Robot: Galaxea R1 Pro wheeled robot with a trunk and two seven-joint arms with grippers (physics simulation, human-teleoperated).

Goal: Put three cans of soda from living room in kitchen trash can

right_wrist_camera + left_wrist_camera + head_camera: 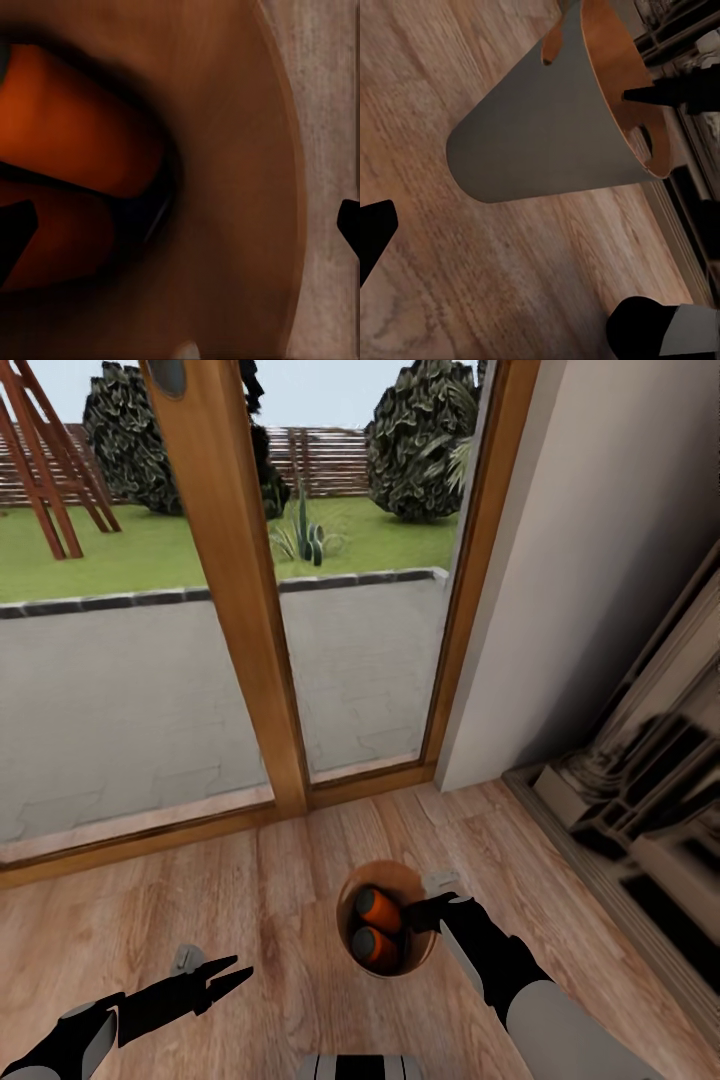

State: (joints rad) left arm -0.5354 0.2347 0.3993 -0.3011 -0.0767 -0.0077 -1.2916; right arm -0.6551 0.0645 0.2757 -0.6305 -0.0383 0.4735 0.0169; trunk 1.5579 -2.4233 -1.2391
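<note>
The left gripper [225, 975] hovers low over the wood floor [150, 920], its 2 fingers spread with nothing between them, well to the left of the bin [425, 950]. In the left wrist view the bin [547, 127] shows as a grey tapered wall with a copper-brown rim, standing on the floor [510, 270], and the dark tips of the right gripper [660, 94] reach over its rim. The bin stands on the floor between the 2 arms, nearer the right one. Inside it lie 2 orange cans [378, 930], one against the other, dark ends toward the left. The right gripper [415, 913] sits at the bin's right rim, its tips just inside it, well above the cans and not touching them. In the right wrist view the cans [75, 142] lie against the brown inner wall of the bin [225, 187], and the 2 fingertips [15, 232] stand wide apart at the frame edges, pinching nothing. Beyond the bin, a wood-framed glass door [240, 610] faces a paved terrace and lawn. A pale wall [590, 560] stands to its right, and an ornate carved fireplace-like surround runs along the far right.
</note>
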